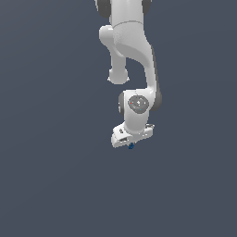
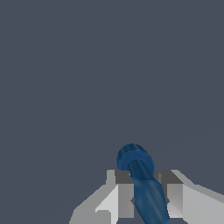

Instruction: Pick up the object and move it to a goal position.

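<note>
The object (image 2: 142,179) is a dark-blue piece with a round ringed head and a thicker shaft; in the wrist view it sits between my two grey fingers (image 2: 124,194), which press on its sides. My gripper (image 2: 146,197) is shut on it. In the exterior view the object (image 1: 131,146) shows only as a tiny blue blob poking out under the white hand of the arm, where my gripper (image 1: 130,144) points down. Most of the object is hidden by the hand there.
The white arm (image 1: 132,55) comes down from the top of the exterior view. Around it lies a plain dark grey-blue surface (image 1: 55,176) with no other object in sight.
</note>
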Controlling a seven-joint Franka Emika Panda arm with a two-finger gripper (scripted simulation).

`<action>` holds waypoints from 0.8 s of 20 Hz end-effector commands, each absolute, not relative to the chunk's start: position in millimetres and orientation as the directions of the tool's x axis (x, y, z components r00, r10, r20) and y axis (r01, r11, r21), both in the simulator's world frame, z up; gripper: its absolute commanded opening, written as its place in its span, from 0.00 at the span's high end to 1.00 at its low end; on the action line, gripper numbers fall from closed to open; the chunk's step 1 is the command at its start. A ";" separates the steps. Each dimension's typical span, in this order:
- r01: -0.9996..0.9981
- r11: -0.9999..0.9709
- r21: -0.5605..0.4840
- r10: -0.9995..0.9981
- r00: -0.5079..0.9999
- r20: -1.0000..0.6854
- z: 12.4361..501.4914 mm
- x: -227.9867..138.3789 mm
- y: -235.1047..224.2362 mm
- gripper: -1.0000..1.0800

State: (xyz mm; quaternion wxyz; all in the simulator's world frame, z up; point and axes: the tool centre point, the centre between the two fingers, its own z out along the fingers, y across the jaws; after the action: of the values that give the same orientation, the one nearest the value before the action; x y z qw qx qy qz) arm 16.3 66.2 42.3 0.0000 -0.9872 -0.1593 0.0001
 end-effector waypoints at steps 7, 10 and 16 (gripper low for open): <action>0.315 -0.949 0.000 0.315 0.949 0.000 44.1 19.0 66.8 1.00; 0.315 -0.949 0.000 0.315 0.949 0.000 47.7 24.5 68.0 1.00; 0.315 -0.949 0.000 0.315 0.949 0.000 59.9 43.4 72.2 1.00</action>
State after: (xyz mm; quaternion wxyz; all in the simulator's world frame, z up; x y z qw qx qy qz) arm 37.9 70.9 56.1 0.0000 -0.9872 -0.1593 0.0002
